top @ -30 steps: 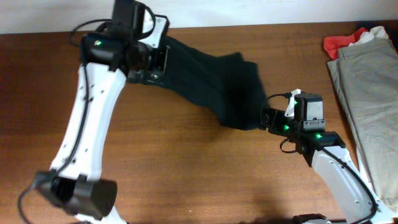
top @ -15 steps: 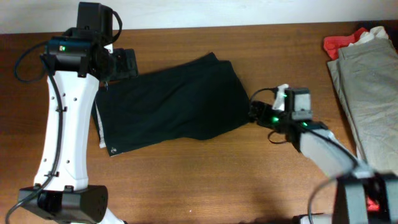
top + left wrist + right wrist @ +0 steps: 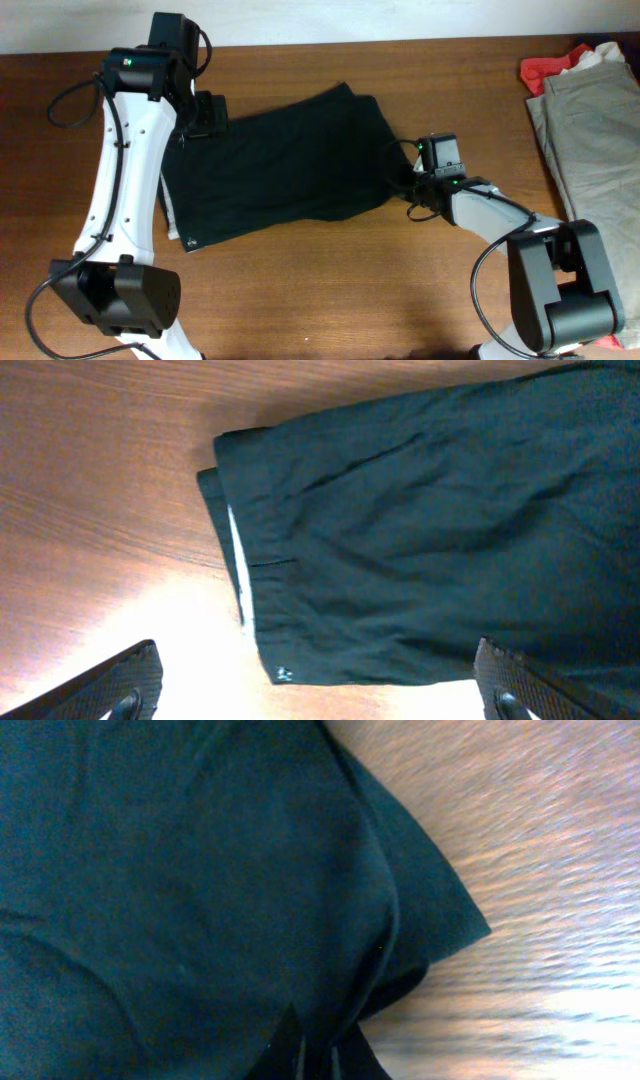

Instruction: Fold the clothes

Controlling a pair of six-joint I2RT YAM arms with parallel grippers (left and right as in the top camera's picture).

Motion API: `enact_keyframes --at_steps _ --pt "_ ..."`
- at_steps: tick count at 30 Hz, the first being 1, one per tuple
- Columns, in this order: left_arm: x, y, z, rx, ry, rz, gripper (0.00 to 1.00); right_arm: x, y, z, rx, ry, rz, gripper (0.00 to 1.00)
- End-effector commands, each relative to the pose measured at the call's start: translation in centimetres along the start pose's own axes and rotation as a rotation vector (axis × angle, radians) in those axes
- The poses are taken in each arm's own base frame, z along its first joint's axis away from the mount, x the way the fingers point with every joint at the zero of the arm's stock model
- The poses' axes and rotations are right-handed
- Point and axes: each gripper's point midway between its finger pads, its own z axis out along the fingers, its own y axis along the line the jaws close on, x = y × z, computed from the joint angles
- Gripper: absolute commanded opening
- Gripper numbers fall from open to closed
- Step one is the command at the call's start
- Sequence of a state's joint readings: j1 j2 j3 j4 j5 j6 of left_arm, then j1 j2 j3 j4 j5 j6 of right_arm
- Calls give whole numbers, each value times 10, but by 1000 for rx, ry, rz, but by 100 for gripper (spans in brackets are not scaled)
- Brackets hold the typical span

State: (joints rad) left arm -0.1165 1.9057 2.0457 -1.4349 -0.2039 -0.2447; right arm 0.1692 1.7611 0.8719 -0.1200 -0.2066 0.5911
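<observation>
The clothes [image 3: 280, 165] lie flat mid-surface [image 3: 330, 290]. Near-left corner: small white mark [image 3: 281, 672], too small to read. Right edge: right hand [image 3: 403, 182] closed, pinching the fabric. Far-left corner: left hand [image 3: 205, 112] open, fingers spread wide above it.

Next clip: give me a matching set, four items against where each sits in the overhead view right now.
1 black fabric garment
2 beige-khaki trousers
3 red crumpled cloth
4 left gripper

A along the right edge
B top right corner
C centre of the wooden table, lying flat
D at the garment's upper left corner, jaws open

Pairs: 1-C, 2-A, 3-B, 4-D
</observation>
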Motion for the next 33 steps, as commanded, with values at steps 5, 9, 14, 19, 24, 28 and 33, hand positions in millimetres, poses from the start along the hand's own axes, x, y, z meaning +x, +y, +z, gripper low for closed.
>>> enact_keyframes --at_steps 5,9,14,19,24,28,33 --pt "2 -6 6 30 22 -12 99 -99 -83 -102 185 -235 206 4" --pt "4 -30 23 136 79 -9 99 -91 -121 -180 322 -319 311 4" --pt "26 -85 73 332 281 34 99 -63 -151 -203 537 -285 336 9" --pt "52 -146 114 446 396 168 99 -59 -157 -207 586 -255 262 99" --pt "73 -167 151 447 482 192 99 -59 -157 -206 585 -249 248 99" --pt "84 -175 175 467 536 182 99 -57 -148 -200 521 -227 248 99" --pt "95 -195 191 517 567 191 97 -57 -145 -198 502 -220 248 99"
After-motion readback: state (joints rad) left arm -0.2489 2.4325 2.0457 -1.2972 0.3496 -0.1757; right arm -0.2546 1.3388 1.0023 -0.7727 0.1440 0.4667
